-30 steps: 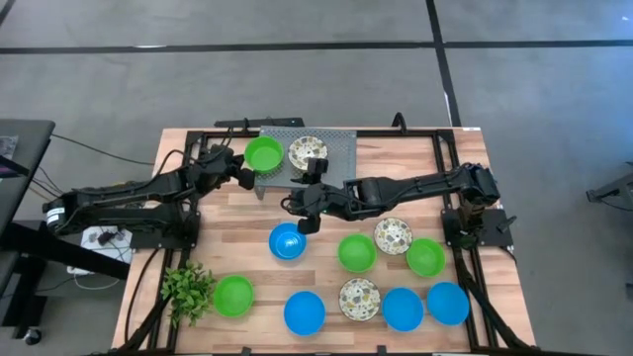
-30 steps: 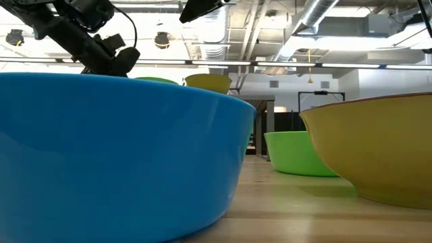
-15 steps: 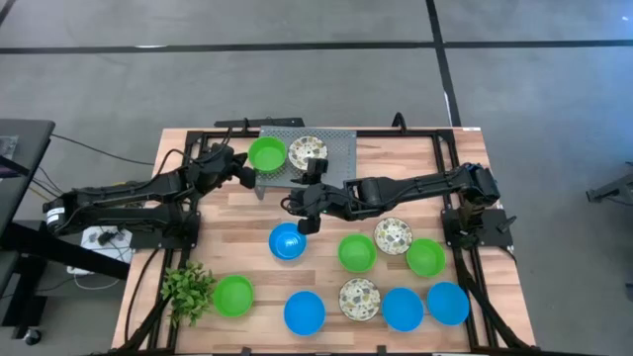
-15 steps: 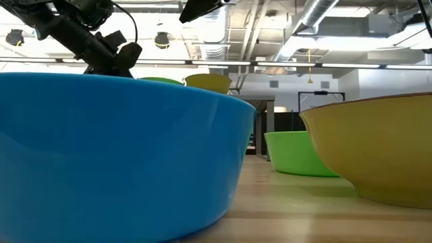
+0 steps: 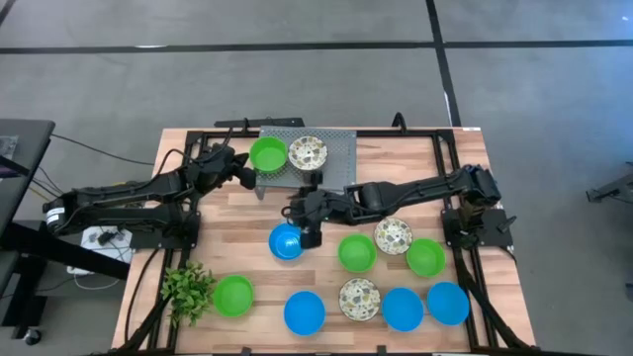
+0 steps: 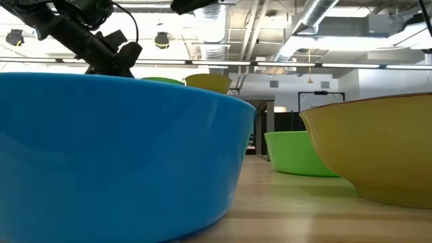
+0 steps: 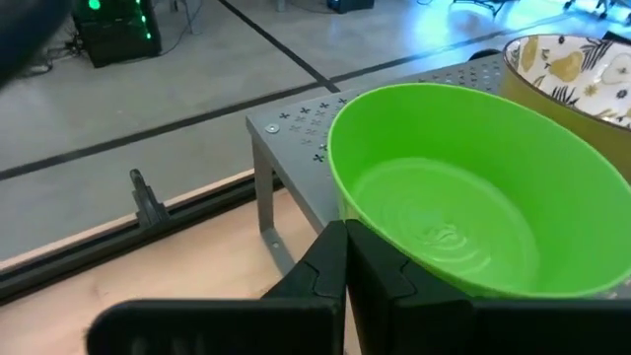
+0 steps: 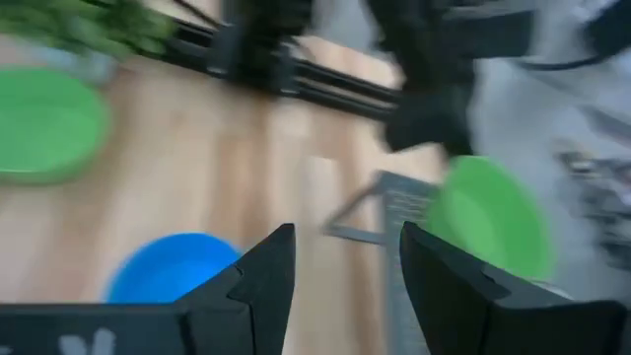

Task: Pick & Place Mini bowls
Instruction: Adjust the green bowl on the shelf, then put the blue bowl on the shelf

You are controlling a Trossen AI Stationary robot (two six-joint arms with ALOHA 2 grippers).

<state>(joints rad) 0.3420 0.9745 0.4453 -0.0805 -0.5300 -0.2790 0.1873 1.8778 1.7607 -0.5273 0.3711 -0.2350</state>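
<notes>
Front row: five bowls sit along the near edge of the table (image 5: pixel 465 148), a green bowl (image 5: pixel 233 295) by the plant (image 5: pixel 187 289), then blue (image 5: pixel 305 312), a flowery bowl (image 5: pixel 359 299), and two more blue ones.
Middle row: a blue bowl (image 5: pixel 286 240), a green one, a flowery one and another green one.
Right gripper (image 5: pixel 310 225): it hangs over the edge of the middle blue bowl, fingers spread apart, holding nothing.
Left gripper (image 5: pixel 244 178): it sits just beside the gray rack (image 5: pixel 341 150), fingers pressed together, holding nothing.
Rack: a green bowl (image 7: pixel 463 222) and a flowery bowl (image 7: pixel 582 64) stand on it, side by side (these two look done).
What could go wrong: if the right gripper comes down off the rim, I think it may push the blue bowl away or tip it. The bowl is smooth, so a weak pinch could let it slip on the way up.
What changed: a second ago the right gripper was farther back, near the rack. Now it has come forward toward the blue bowl. The left arm has hardly moved.
</notes>
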